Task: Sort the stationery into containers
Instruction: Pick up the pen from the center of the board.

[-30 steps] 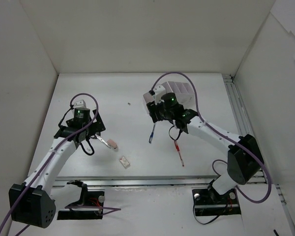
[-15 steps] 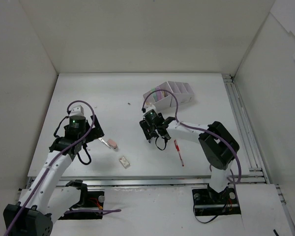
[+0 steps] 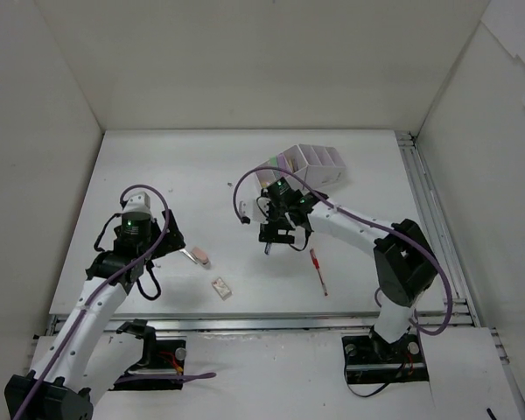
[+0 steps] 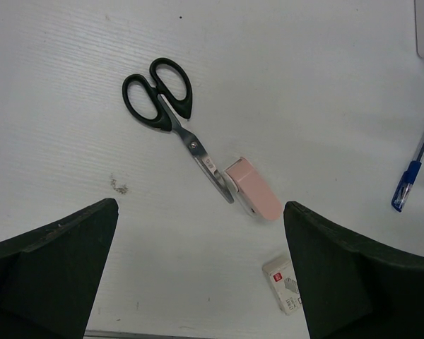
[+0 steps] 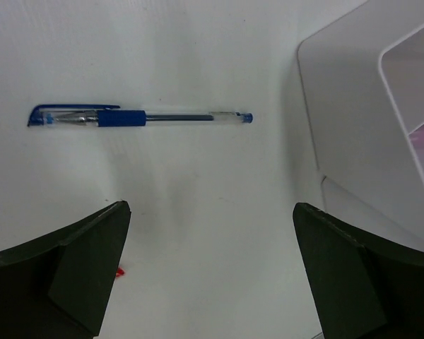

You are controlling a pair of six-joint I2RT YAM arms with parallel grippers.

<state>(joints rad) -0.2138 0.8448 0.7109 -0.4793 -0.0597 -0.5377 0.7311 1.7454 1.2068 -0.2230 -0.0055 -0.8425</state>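
Note:
A blue pen [image 5: 138,117] lies flat on the table just beyond my right gripper [image 5: 210,206], which is open and holds nothing. From above, the right gripper [image 3: 276,232] hovers over the pen [image 3: 266,250], close to the white and lilac organizer [image 3: 308,165]. Black-handled scissors [image 4: 162,106] lie ahead of my open, empty left gripper [image 4: 201,205], their blade tip touching a small pink block [image 4: 253,189]. A pale boxed eraser [image 4: 283,282] lies by the left gripper's right finger. A red pen [image 3: 318,271] lies to the right of the blue one.
The organizer's white wall [image 5: 353,134] fills the right of the right wrist view. White walls enclose the table on three sides. A metal rail [image 3: 424,201] runs along the right edge. The left gripper [image 3: 156,249] is near the table's front left.
My right gripper has opened wide and shifted slightly right over the blue pen, which still lies on the table. The left arm has drawn back a little toward the near left.

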